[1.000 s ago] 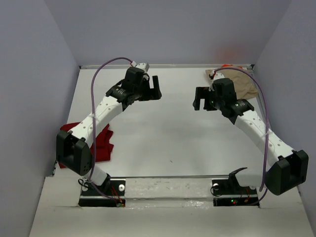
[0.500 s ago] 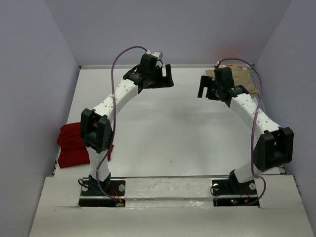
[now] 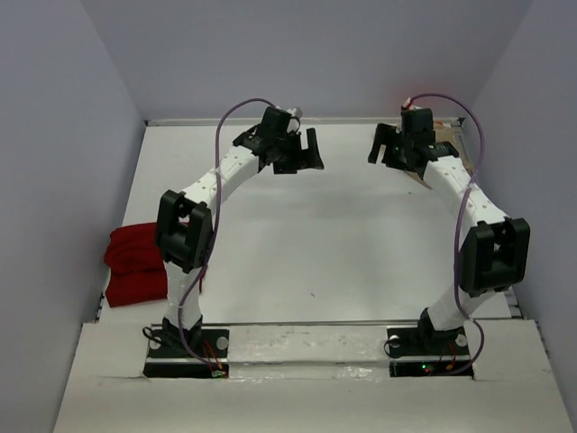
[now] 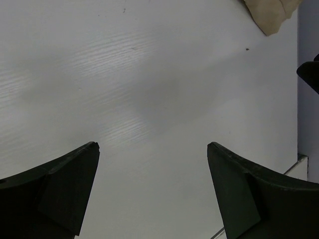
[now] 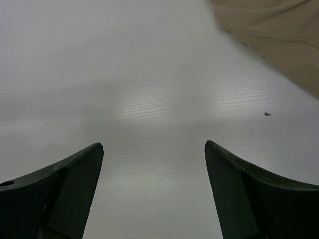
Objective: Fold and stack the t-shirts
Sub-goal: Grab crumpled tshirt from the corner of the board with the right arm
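Up at frame top, your left end effector (image 3: 299, 144) and right end effector (image 3: 386, 142) gape wide, empty; tan t-shirt (image 5: 279, 35) sits upper right.

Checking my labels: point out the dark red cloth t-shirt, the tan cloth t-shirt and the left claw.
dark red cloth t-shirt (image 3: 135, 266): top external view, middle of the bundle.
tan cloth t-shirt (image 5: 279, 35): right wrist view, cloth near its edge.
left claw (image 4: 152, 146): left wrist view, midway between fingertips.
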`<control>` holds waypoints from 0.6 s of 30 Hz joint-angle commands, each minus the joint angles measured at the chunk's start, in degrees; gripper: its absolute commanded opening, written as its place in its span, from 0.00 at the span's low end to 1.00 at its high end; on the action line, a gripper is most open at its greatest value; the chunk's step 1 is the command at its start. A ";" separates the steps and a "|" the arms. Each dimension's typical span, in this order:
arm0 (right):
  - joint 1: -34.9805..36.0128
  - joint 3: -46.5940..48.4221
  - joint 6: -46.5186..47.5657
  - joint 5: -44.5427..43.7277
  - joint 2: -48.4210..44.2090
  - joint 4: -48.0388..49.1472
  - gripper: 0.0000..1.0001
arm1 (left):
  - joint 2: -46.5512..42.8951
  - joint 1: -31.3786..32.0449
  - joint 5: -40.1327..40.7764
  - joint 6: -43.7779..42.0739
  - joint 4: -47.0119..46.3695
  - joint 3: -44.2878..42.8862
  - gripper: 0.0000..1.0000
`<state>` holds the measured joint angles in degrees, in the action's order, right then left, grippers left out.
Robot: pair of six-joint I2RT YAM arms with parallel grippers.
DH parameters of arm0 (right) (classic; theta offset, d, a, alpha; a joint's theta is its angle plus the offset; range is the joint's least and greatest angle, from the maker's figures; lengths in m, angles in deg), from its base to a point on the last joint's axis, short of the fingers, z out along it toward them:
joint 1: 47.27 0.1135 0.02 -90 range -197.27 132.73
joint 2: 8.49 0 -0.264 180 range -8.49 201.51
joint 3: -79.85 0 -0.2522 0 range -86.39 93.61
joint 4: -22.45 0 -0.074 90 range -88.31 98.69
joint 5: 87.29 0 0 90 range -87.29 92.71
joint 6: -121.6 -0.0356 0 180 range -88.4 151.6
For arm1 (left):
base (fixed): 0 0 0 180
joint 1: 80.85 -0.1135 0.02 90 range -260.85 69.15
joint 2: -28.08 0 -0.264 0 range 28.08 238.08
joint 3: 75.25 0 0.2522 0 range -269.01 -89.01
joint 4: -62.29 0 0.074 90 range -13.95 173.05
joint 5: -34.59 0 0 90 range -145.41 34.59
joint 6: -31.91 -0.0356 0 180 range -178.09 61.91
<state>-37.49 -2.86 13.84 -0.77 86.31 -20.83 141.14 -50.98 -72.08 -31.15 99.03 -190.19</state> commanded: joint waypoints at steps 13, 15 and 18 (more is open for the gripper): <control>-9.25 11.30 0.36 2.96 9.61 -0.36 0.88 | 21.94 -0.60 -13.82 3.91 0.05 -34.78 0.99; -9.95 12.71 0.53 2.18 10.83 -0.45 0.88 | 23.34 -0.60 -15.05 5.31 -1.96 -34.78 0.99; -12.76 14.46 -0.51 5.39 13.12 -0.89 0.88 | 24.23 -0.60 -16.02 6.10 -2.06 -34.35 0.99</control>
<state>-47.78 6.60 13.82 1.24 97.85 -21.44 164.96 -51.62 -83.73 -27.09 99.34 -223.00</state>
